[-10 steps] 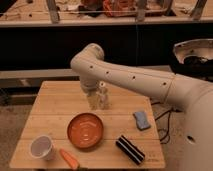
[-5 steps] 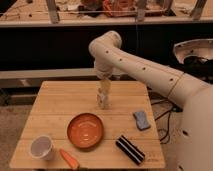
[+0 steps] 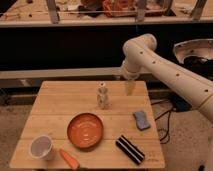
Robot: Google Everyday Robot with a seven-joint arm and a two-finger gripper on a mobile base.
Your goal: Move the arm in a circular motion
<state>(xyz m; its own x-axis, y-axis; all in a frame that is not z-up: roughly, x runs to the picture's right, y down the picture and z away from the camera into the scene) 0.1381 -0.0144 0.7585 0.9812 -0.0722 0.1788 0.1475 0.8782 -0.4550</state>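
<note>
The cream-white arm of thick rounded links with small dark dots reaches in from the right, bends at an elbow near the top and points down. Its narrow pale tip, the gripper, hangs over the far right part of the wooden table. It is to the right of a small white bottle-like figure and apart from it. Nothing shows in the gripper.
On the table stand an orange bowl, a white cup, an orange carrot-like piece, a black-and-white striped bar and a blue sponge. A dark shelf with a rail runs behind the table.
The arm's elbow and tip have swung to the right, from over the white figure to the table's far right part. The objects on the table have not moved.
</note>
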